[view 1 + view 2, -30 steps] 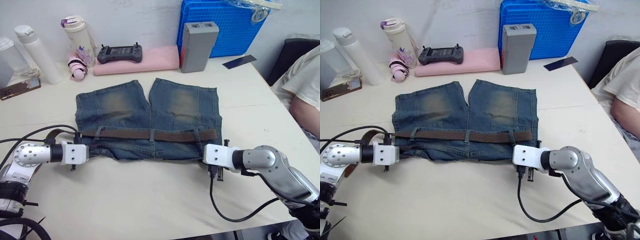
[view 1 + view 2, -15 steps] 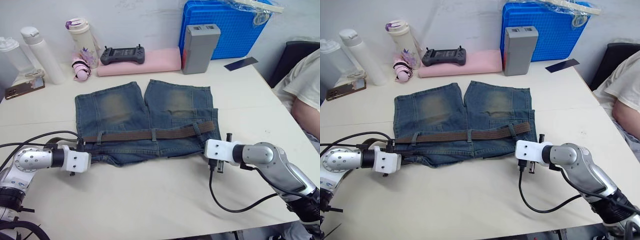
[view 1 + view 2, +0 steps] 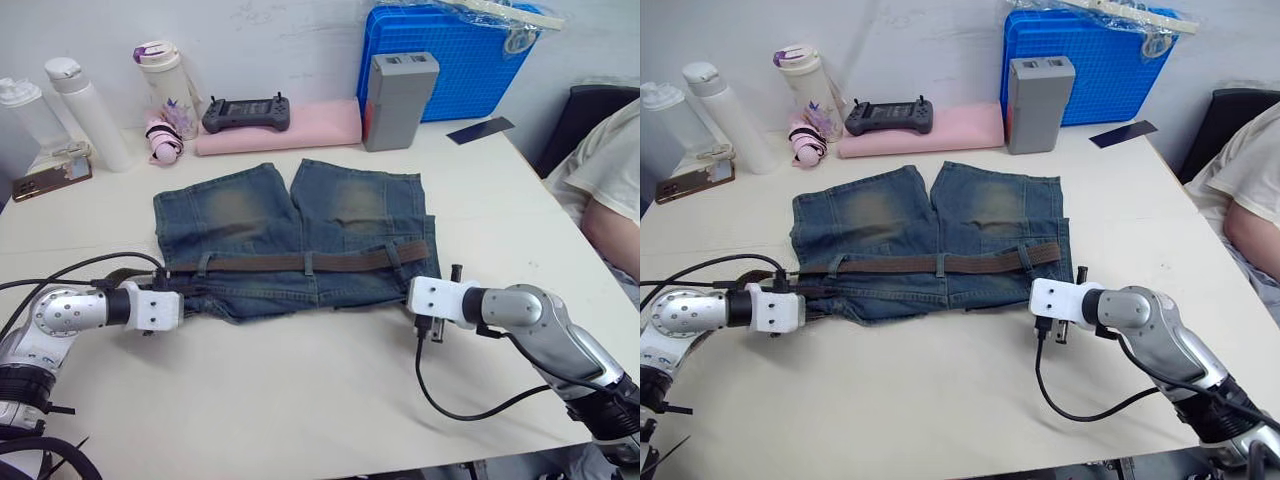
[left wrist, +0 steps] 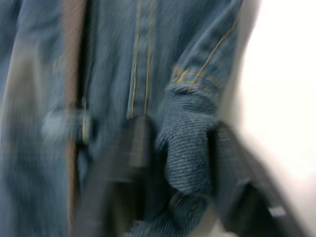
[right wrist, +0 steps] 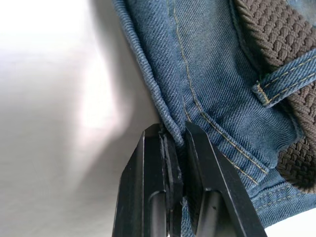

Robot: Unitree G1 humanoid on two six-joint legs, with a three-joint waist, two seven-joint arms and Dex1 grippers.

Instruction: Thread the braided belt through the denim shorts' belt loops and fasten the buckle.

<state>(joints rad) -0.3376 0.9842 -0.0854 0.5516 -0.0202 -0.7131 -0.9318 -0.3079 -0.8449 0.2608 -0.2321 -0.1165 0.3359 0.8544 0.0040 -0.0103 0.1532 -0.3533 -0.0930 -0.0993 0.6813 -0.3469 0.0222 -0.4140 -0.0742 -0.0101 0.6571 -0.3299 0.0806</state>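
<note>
Faded denim shorts lying flat on the desk, waistband toward the robot, braided belt running through the belt loops. Left end effector loosely around a bunched denim fold at the left waistband corner. Right end effector pinched tight on the right waistband edge. No readable writing.
</note>
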